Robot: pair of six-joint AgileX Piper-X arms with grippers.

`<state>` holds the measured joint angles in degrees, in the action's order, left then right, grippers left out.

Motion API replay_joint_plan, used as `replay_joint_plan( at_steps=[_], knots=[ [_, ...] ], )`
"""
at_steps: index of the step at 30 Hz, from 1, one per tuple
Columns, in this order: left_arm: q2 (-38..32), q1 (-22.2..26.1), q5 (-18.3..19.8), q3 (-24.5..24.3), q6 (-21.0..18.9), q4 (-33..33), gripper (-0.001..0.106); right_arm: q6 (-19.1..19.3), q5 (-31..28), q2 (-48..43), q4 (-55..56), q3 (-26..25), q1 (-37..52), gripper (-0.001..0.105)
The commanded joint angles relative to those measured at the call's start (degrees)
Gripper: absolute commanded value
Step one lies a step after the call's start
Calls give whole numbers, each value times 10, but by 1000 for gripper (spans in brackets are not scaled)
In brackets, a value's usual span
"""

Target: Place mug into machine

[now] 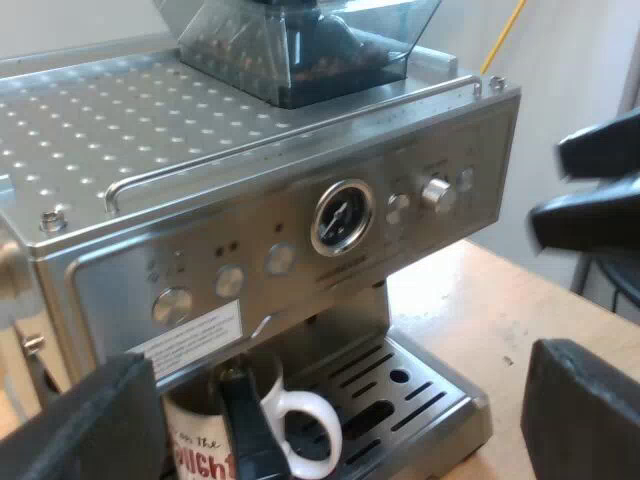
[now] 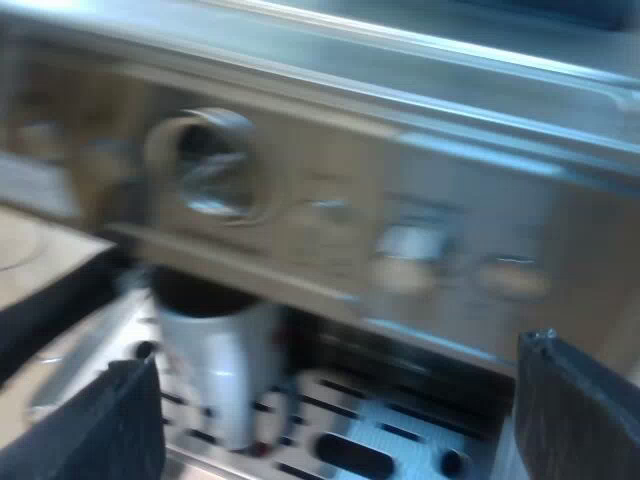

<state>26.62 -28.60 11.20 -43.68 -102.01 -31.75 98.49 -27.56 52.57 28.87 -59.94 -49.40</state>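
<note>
A white mug (image 1: 200, 432) with red lettering stands on the drip tray (image 1: 420, 395) of the espresso machine (image 1: 300, 230), under the front panel, and a dark handle (image 1: 248, 425) hangs just in front of it. My left gripper (image 1: 340, 425) is open, fingers wide apart, drawn back from the mug and holding nothing. In the right wrist view the mug (image 2: 215, 370) sits on the slotted tray (image 2: 400, 435) below the pressure gauge (image 2: 215, 165). My right gripper (image 2: 335, 415) is open, close to the machine's front, with nothing held.
The bean hopper (image 1: 300, 45) stands on the machine's dotted top plate with its rail. Knobs and buttons run along the front panel (image 1: 430, 190). The machine rests on a wooden table (image 1: 490, 310). A dark shape (image 1: 595, 190) hangs beside the machine's far end.
</note>
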Motion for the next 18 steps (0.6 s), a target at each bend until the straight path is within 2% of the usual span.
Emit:
replay_joint_plan(
  at_steps=[1, 7, 9, 12, 16, 17, 18],
  knots=[
    [6, -1, -29, -5, -7, -10, 79, 0, 37, -36, 43, -6, 41, 72],
    [11, 4, -42, -5, -12, -20, 79, 3, 73, -89, 108, -6, 128, 72],
    [11, 17, -46, -5, -17, -31, 79, 6, 81, -104, 120, -6, 156, 72],
    [11, 56, -44, -5, -20, -53, 79, 7, 123, -126, 143, -6, 204, 72],
    [11, 104, -18, -10, -20, -79, 79, 7, 153, -145, 171, -6, 255, 72],
    [11, 136, 9, -15, -20, -94, 79, 7, 156, -147, 175, -6, 262, 72],
    [11, 145, 15, -16, -20, -98, 79, 9, 168, -156, 190, -6, 287, 72]
  ],
)
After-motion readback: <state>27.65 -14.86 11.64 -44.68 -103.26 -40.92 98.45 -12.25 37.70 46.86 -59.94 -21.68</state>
